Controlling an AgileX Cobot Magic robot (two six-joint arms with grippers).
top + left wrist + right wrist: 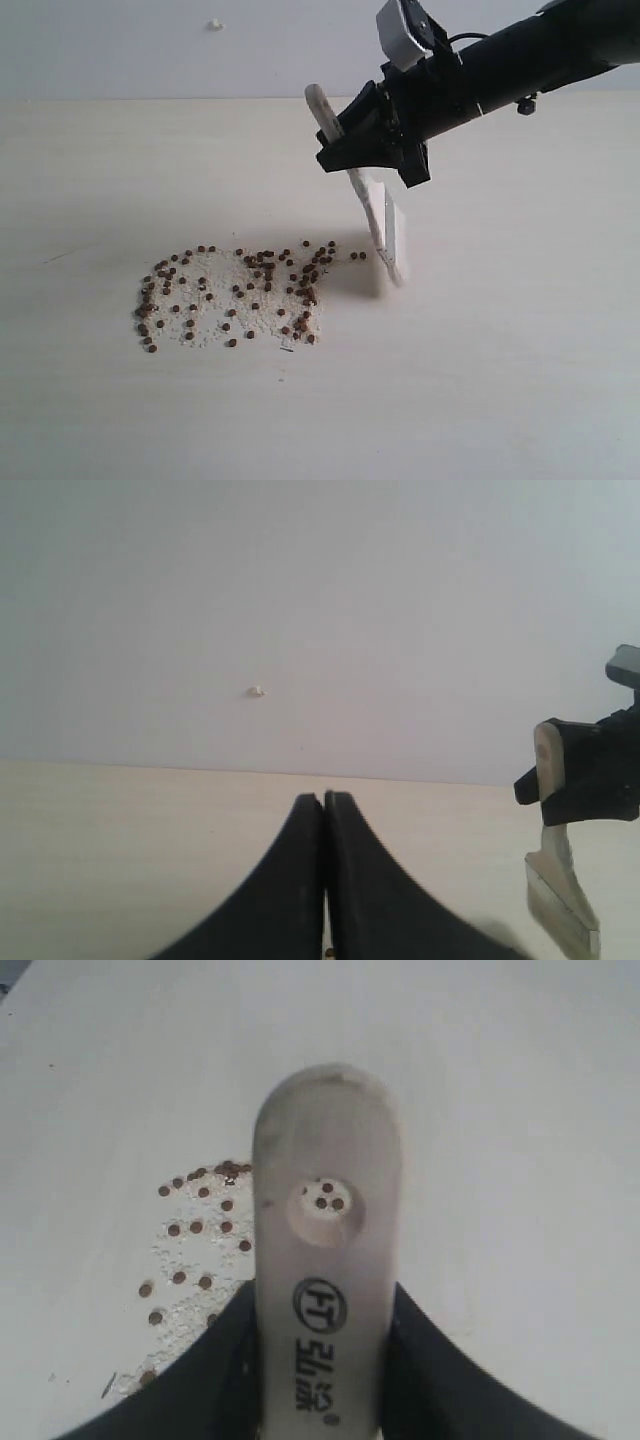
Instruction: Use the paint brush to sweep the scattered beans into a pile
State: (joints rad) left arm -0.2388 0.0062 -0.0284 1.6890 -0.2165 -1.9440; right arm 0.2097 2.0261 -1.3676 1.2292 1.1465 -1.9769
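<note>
On worktop (520, 400), beans (235, 295): loose scatter over whitish crumbs, just beside the brush bristles; tiny, light and round, judged prone to rolling; no dense pile formed.
Paint brush (372, 210): tilted, bristles down at the scatter's edge; worktop contact uncertain. Handle stiff, bristles soft.
Hold point: mid-handle, above ferrule.
Right end effector (375, 135): clamped on brush handle.
Left end effector (323, 880): closed, empty, apart from the brush.

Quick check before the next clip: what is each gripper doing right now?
Left gripper: shut, holding nothing.
Right gripper: shut on the paint brush, gripping its handle.
</note>
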